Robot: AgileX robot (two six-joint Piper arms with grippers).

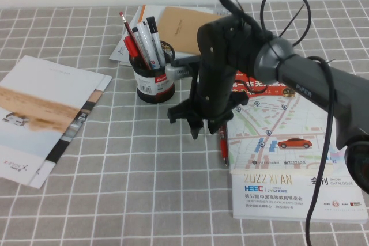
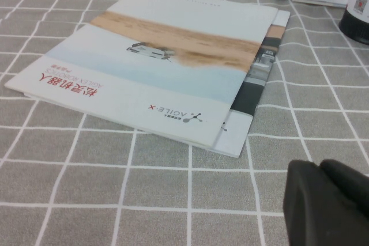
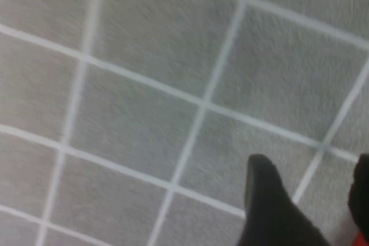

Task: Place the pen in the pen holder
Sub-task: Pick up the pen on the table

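The red pen [image 1: 223, 147] lies on the checked cloth along the left edge of a catalogue. Its far end runs under my right gripper [image 1: 209, 126]. That gripper hangs low over the cloth, open and empty, just left of the pen's far end. In the right wrist view the gripper [image 3: 311, 168] shows two dark fingers apart over bare cloth, and a sliver of red pen [image 3: 360, 239] sits by one finger. The black mesh pen holder [image 1: 154, 79] stands behind and to the left, holding white markers and a thin red stick. My left gripper [image 2: 326, 200] shows only in the left wrist view, shut and empty.
A white brochure [image 1: 46, 113] lies at the left; it also shows in the left wrist view [image 2: 155, 67]. The 2022 catalogue [image 1: 288, 154] lies at the right. A brown notebook [image 1: 179, 27] and papers lie behind the holder. The right arm's cable [image 1: 323, 142] loops over the catalogue.
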